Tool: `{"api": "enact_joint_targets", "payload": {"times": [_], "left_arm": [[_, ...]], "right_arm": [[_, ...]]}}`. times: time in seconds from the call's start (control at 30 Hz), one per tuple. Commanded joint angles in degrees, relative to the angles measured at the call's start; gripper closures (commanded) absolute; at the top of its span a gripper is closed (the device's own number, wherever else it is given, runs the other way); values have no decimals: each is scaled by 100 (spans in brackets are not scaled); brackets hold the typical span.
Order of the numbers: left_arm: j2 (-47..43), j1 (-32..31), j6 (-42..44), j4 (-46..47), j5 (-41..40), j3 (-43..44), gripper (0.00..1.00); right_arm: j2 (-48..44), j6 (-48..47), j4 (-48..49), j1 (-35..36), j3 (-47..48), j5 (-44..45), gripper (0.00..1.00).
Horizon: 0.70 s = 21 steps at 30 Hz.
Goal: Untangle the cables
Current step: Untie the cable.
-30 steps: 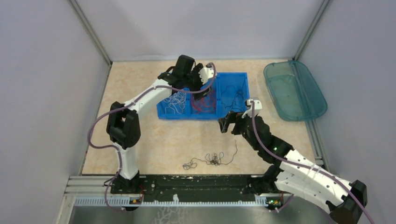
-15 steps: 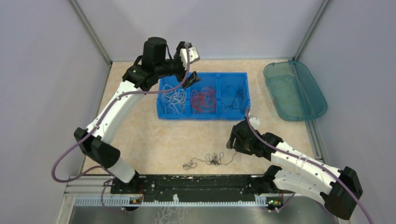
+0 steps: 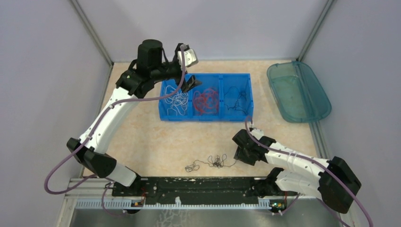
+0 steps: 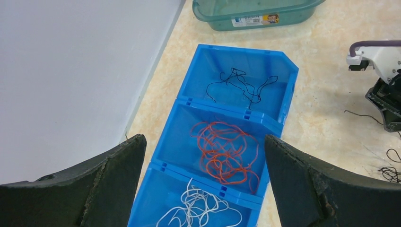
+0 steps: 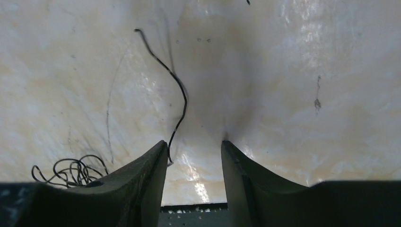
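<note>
Black cable (image 5: 179, 90) now lies between the lowered right gripper (image 5: 194, 144)'s narrowed, still-parted jaws; the left gripper (image 4: 204, 138)'s jaws stay wide.

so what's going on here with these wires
The robot seems to be sorting thin wires by colour. The blue bin holds white wires, red-orange wires and black wires, one colour per compartment. The left claw hovers open above it, holding nothing. The right claw is down at the table beside a loose black wire by a small black tangle, jaws partly apart, nothing clearly gripped.
</note>
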Motion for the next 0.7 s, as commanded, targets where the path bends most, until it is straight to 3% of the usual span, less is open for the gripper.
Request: {"api": "enact_joint_targets", "payload": {"times": [0.0,0.23,0.33,0.5,0.67], "left_arm": [[-240,-22,8,30,25,-41,1],[-358,-30,25,75,14,-151,1],[-435,-38,-158,73,103,-303,1],[-1024,-38,-773,432,691,-1297,1],[-2009,-35,-1403,1130,1673,-2693,1]], "right_arm": [[194,157,469,106,-67,-49,56],[652,215,1111,149,-16,-81,72],[500,265,1375,143,-44,32,100],[-116,-1074,2970,11,385,-188,100],[-116,-2354,3599,13,1579,-593,100]]}}
